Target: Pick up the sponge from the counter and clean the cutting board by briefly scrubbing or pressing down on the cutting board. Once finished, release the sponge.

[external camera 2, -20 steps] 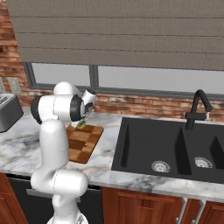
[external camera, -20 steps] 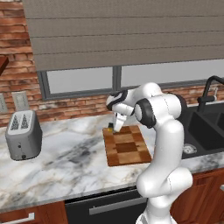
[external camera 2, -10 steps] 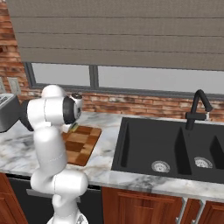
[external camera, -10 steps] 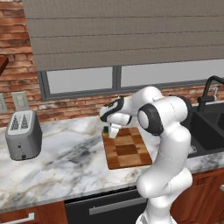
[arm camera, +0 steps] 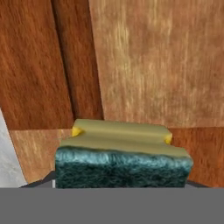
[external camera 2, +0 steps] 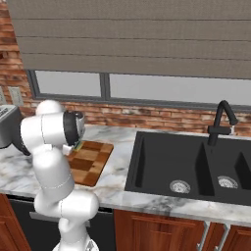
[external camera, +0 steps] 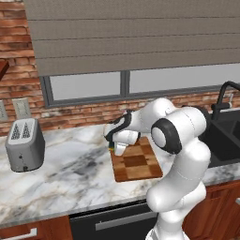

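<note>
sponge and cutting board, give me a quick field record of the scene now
sponge: small green-topped yellow sponge block, held in the gripper
board: checkered brown wooden cutting board, flat on the marble counter
sponge position: over the board's far-left corner; contact cannot be told
toaster: grey metal toaster, left of the board, apart
sink: black sink, right of the board

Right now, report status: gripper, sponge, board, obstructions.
Gripper shut on sponge. Sponge low over the cutting board, at its left edge; contact cannot tell. Toaster well clear on the counter.
</note>
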